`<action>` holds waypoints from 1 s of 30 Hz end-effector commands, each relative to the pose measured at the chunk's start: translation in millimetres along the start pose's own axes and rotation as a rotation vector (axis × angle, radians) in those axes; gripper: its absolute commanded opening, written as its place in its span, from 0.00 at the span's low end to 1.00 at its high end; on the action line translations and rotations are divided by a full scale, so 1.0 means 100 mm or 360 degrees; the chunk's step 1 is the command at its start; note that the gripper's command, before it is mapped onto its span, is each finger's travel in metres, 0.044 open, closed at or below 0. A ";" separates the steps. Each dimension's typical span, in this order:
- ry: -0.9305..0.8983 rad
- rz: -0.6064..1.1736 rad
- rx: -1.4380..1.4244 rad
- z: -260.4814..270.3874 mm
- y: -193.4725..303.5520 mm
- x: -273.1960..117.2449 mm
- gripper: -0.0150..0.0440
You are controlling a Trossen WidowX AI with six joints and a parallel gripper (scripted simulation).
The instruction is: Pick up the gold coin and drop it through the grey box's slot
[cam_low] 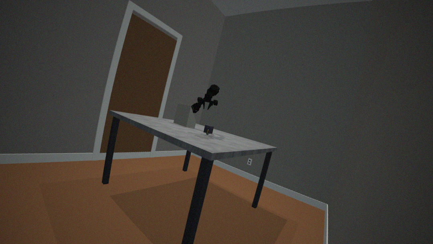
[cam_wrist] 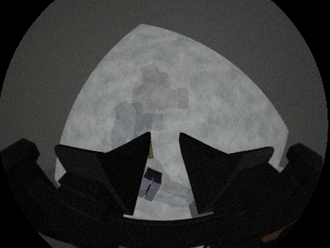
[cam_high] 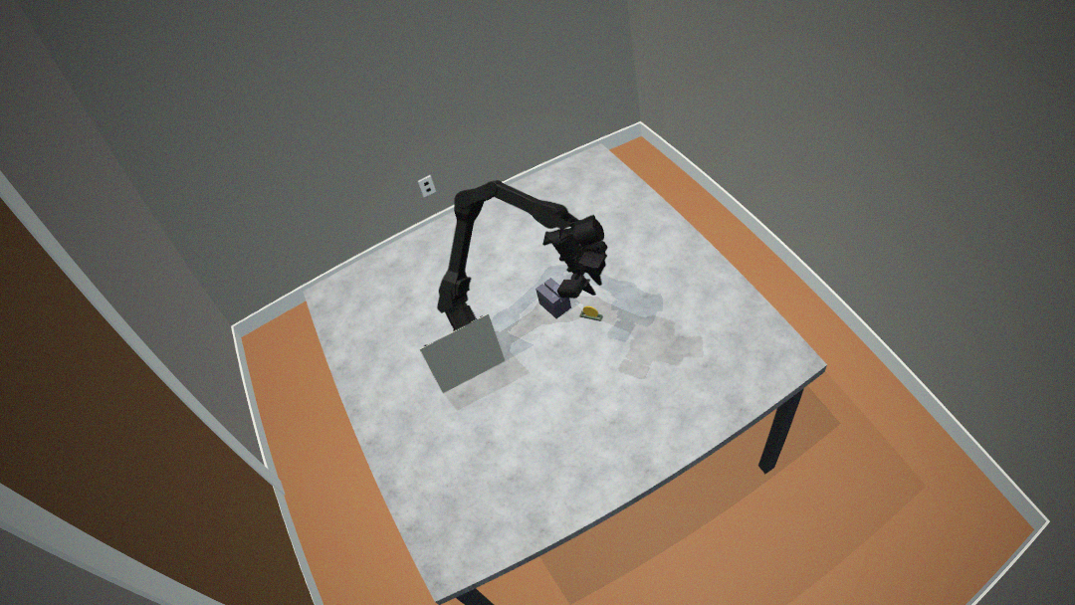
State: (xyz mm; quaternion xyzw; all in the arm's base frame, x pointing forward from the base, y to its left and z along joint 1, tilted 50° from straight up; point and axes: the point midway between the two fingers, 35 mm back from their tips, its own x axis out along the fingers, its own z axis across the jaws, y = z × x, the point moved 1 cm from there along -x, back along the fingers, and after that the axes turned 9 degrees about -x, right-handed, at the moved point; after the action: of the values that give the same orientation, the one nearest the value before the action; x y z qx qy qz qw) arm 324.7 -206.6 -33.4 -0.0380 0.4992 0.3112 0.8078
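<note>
The gold coin point(cam_high: 590, 310) point(cam_low: 207, 131) point(cam_wrist: 149, 155) stands on edge in the shallow dark-green holder point(cam_high: 592, 317). In the wrist view the left finger hides most of both. The closed grey box point(cam_high: 554, 302) point(cam_low: 205, 128) point(cam_wrist: 153, 175) stands close beside the holder, its lid slot visible in the top view and the wrist view. My gripper point(cam_high: 597, 288) point(cam_low: 205, 109) point(cam_wrist: 165, 136) is partly open and empty. It points down and hangs well above the table, over the area of the box and coin.
A large grey block point(cam_high: 462, 354) point(cam_low: 181, 114) stands by the arm's base on the table point(cam_high: 527, 481) point(cam_low: 242, 142). The arm arches from there over the table, past the box. Shadows of the arm fall around the box and holder.
</note>
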 end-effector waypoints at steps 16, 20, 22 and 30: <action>-0.0074 0.0657 -0.0238 0.69 1.01 1.10 0.53; -0.0074 0.0657 -0.0238 0.69 1.01 1.10 0.53; -0.0074 0.0657 -0.0238 0.70 1.04 1.17 0.53; -0.0075 0.0658 -0.0238 0.72 1.07 1.28 0.53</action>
State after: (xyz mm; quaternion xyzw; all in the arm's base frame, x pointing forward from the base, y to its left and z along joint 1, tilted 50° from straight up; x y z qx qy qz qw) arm 362.0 -38.1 -73.6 0.0083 0.4530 0.5076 0.7328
